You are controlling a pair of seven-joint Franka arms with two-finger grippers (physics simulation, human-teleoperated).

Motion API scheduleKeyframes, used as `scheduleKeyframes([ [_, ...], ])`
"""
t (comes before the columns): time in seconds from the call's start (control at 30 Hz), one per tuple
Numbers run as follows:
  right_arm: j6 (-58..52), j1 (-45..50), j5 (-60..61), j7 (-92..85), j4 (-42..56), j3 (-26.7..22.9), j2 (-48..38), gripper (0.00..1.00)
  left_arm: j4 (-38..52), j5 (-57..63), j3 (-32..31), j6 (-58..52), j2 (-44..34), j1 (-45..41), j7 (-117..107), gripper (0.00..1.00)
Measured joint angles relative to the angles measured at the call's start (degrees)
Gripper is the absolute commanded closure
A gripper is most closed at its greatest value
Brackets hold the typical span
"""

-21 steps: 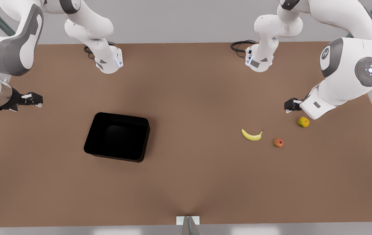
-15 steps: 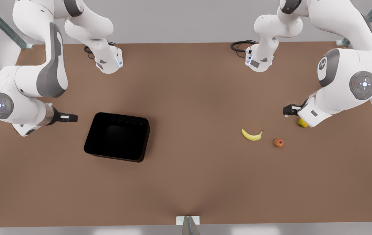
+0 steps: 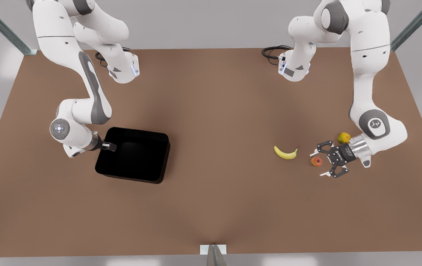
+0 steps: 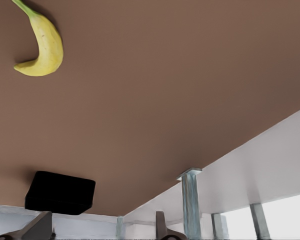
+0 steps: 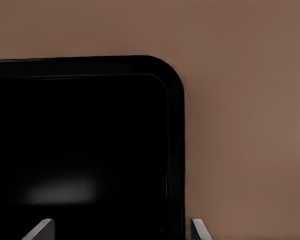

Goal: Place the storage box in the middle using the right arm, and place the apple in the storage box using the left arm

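- The storage box (image 3: 132, 155) sits on the brown table (image 3: 214, 207) toward the front view's left, well off from the fruit. It looks empty inside, just glossy black.
- The right gripper (image 3: 110, 147) is right at the box's wall on the front view's left, over the rim. In the right wrist view its two fingertips (image 5: 40, 231) are spread apart with the box's rim and rounded corner (image 5: 170, 85) between them, so the jaws are open and not clamped on anything.
- The apple (image 3: 316, 161) lies on the table over on the front view's right, between the banana (image 3: 285, 153) and the left gripper (image 3: 318, 162).
- The left gripper's fingers (image 3: 314, 151) are spread wide, held above the table near the apple, with nothing between them.
- A greenish-yellow fruit (image 3: 344, 137) sits just behind that gripper's wrist.
- The left wrist view catches the banana (image 4: 42, 46) and the box (image 4: 60, 192) far off across the table.
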Motion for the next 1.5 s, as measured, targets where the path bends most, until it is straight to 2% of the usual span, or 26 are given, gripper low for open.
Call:
scheduleKeyframes([
  [0.07,0.07,-0.16,0.00,-0.09,0.13,-0.92,2.09,0.00,0.24,-2.86,0.00,-2.05,1.58,0.23,3.50,0.00],
  [0.17,0.17,-0.31,-0.26,-0.97,0.09,-2.80,3.54,0.00,6.24,-3.24,0.00,-15.27,6.79,3.25,6.70,0.00],
  [0.23,0.26,-0.30,-0.26,-0.97,0.14,-2.95,4.51,0.00,9.75,-2.15,0.00,-19.75,9.91,5.52,9.77,0.00],
  [0.47,1.41,-0.02,-0.27,-0.89,0.18,-2.95,8.78,0.00,8.00,0.56,-0.09,-22.33,10.30,6.06,17.88,0.00],
  [0.5,1.30,-0.03,-0.26,-0.88,0.10,-2.95,8.82,0.03,7.23,0.91,-0.04,-22.62,10.30,6.05,19.36,0.00],
  [0.53,0.78,-0.03,-0.26,-0.88,0.17,-2.95,8.83,0.17,6.42,1.19,-0.05,-22.63,10.21,6.07,20.06,0.00],
  [0.57,0.41,0.06,-0.26,-0.96,0.18,-2.95,8.83,0.42,5.67,1.41,-0.01,-22.58,10.29,6.06,21.30,0.00],
  [0.6,0.27,0.13,-0.27,-1.01,0.18,-2.95,8.83,0.57,5.63,1.59,0.00,-22.36,10.80,6.05,21.68,0.00],
  [0.67,0.17,0.12,-0.27,-2.27,0.18,-2.90,9.05,0.64,5.64,1.82,0.00,-21.50,12.30,6.05,21.64,0.00],
  [0.77,0.17,0.15,-0.27,-2.43,0.35,-2.86,9.70,0.64,5.18,1.99,0.00,-20.53,14.11,6.29,21.54,0.00],
  [0.83,-0.06,0.15,-0.27,-2.46,0.40,-2.86,9.70,0.75,5.85,1.99,0.00,-19.99,16.30,7.22,24.74,0.00],
  [0.93,-0.71,0.15,-0.27,-2.62,0.53,-2.69,9.78,0.78,6.25,1.98,0.00,-20.08,17.88,9.00,25.21,0.00],
  [1.5,-2.17,0.32,-0.14,-4.25,2.80,-2.34,10.85,0.79,5.68,0.68,-0.09,-20.25,22.80,13.79,29.21,0.00],
])
